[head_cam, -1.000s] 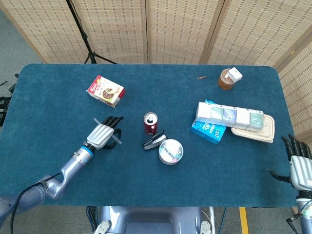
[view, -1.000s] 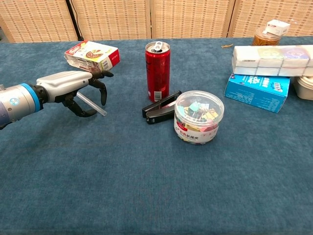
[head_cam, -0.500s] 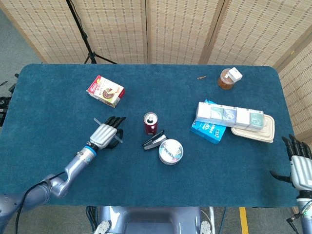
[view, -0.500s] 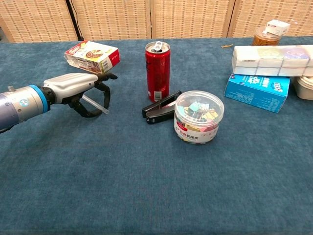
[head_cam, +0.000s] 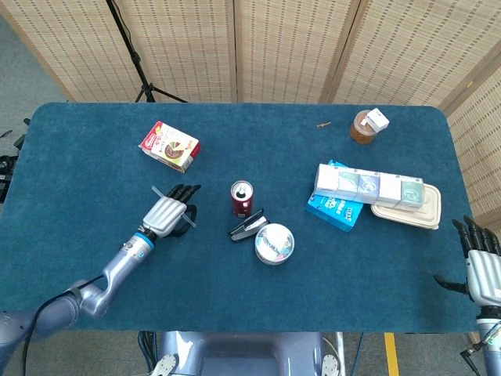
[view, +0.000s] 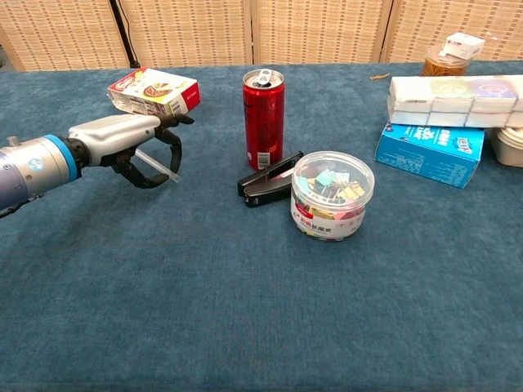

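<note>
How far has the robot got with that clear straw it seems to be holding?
Done: the left hand has curled its fingers around the thin clear plastic straw, which the chest view shows still down at the blue table cloth. In hand: holding it near the red drink can, whose top is open. Left: the straw is not in the can. The right hand waits open at the table's edge.

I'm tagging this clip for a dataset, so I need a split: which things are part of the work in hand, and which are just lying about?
In hand:
left hand, curled over the clear straw

Lying about:
red can
black stapler
tub of clips
snack box
blue box
tissue packs
brown jar
right hand, open at the table edge
</note>
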Available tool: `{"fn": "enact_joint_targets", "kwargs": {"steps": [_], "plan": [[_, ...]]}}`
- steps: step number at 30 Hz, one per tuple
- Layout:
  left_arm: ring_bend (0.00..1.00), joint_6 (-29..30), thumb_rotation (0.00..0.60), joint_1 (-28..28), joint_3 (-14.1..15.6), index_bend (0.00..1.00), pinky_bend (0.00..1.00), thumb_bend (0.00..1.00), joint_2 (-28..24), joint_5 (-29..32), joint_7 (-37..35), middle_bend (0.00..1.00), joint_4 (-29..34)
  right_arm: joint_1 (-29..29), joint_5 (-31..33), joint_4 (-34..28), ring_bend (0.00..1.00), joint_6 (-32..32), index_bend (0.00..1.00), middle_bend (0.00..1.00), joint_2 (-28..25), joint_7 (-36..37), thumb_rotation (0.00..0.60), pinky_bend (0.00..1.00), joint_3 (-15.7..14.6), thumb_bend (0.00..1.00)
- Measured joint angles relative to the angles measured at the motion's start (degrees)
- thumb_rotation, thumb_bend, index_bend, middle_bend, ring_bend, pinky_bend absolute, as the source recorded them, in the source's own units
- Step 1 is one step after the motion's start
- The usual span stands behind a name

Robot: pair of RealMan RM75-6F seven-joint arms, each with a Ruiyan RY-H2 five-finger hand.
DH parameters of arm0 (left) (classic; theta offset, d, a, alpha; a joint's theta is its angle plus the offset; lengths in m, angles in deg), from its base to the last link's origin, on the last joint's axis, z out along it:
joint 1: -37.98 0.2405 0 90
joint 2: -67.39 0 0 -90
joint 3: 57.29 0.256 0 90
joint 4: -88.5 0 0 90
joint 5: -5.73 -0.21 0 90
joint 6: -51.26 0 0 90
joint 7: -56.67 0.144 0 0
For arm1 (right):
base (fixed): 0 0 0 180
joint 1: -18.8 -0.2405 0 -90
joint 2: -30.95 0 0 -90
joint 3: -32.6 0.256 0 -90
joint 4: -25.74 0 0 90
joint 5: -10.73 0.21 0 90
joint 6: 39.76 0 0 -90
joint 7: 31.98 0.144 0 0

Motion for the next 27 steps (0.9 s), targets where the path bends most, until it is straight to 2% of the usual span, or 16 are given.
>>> {"fn": "enact_joint_targets", "kwargs": {"steps": [9, 12, 22, 27], "plan": [[0.0, 5.99, 0.6, 1.79, -0.52, 0.58, 0.0, 0.43, -7.53, -2.12, -6.76, 0.0, 10.85, -0.03, -0.26, -0.31, 0.0, 0.14, 0.0, 0.0, -0.05, -0.09, 0.6, 0.0, -0.24, 0.0], [0.0, 8.15, 0.6, 2.48, -0.26, 0.58, 0.0, 0.43, -11.9, -3.94, -13.93, 0.0, 16.01, -0.06, -0.38, -0.28, 0.0, 0.13, 0.0, 0.0, 0.05, -0.2, 0.6, 0.0, -0.3, 0.0], [0.0, 15.94, 0.6, 2.31, 0.45, 0.58, 0.0, 0.42, -26.25, -12.31, -49.12, 0.0, 30.04, -0.45, -0.38, -0.2, 0.0, 0.78, 0.0, 0.0, 0.8, -1.39, 0.6, 0.0, -0.62, 0.0], [0.0, 18.64, 0.6, 0.53, -1.03, 0.58, 0.0, 0.42, -30.77, -13.92, -60.09, 0.0, 35.94, -0.59, -0.15, -0.15, 0.0, 1.19, 0.0, 0.0, 0.92, -1.59, 0.6, 0.0, -0.69, 0.0]]}}
